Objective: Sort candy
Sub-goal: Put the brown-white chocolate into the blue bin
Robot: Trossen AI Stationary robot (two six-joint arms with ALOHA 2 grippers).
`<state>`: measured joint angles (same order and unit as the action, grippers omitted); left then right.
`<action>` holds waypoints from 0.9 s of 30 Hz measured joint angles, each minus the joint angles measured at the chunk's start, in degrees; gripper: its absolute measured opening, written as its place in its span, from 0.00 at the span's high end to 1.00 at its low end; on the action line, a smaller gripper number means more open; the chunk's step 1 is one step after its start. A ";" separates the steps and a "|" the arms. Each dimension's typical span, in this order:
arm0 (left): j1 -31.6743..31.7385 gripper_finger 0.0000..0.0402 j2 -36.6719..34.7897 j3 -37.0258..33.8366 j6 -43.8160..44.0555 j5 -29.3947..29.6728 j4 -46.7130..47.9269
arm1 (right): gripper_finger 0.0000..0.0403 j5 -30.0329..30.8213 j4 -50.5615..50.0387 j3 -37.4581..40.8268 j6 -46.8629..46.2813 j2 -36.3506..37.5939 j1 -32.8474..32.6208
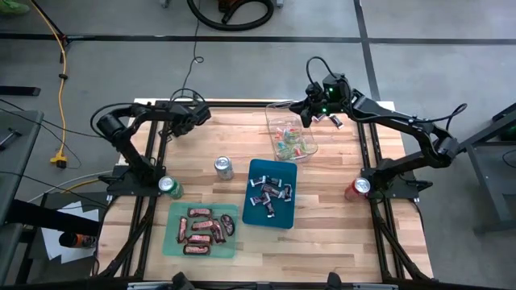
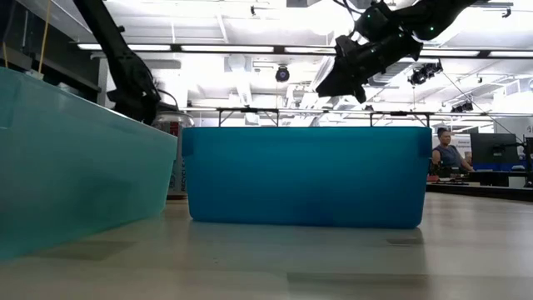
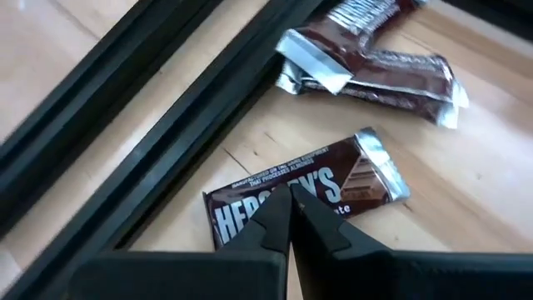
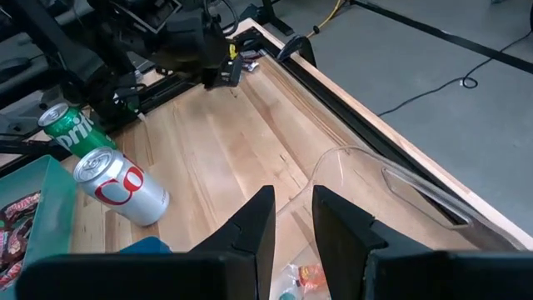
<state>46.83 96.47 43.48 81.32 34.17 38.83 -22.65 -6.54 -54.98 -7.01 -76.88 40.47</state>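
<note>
Wooden table [image 1: 339, 209] carries three trays, so each kind of candy seems to get its own place: red-brown bars lie in the green tray [image 1: 172, 242], dark and silver pieces in the blue tray [image 1: 255, 217], and small bright sweets in the clear tray [image 1: 274, 109]. The left gripper [image 3: 291, 204] is at the far left edge of the table with its fingers pressed together, just above a brown chocolate bar [image 3: 333, 187] waiting beside the black rail [image 3: 166, 150]. The right gripper [image 4: 291, 218] hangs over the clear tray, fingers a little apart and holding nothing I can see, probably a drop position.
</note>
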 joint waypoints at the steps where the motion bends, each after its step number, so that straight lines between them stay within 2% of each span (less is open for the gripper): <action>1: -0.54 1.00 -0.10 -0.04 -1.25 -0.06 0.00 | 0.81 0.00 -0.22 0.00 0.00 0.00 0.00; 7: -5.35 1.00 -2.90 -0.07 -5.94 -5.77 -0.56 | 0.81 0.00 0.04 0.00 0.00 0.00 0.00; 18: -18.90 1.00 -6.46 -0.22 -1.16 -14.11 -3.90 | 0.81 0.37 0.77 0.00 0.00 0.00 0.00; 22: -21.40 1.00 -7.49 1.48 -1.17 -13.99 -4.13 | 0.81 0.40 0.80 0.00 0.00 0.00 0.00; 27: -20.28 1.00 -10.07 5.81 -10.54 -11.49 -4.22 | 0.81 0.42 0.80 0.00 0.02 0.00 0.00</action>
<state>26.55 86.39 49.29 70.77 22.68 34.61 -22.24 -5.74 -54.98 -6.99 -76.88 40.47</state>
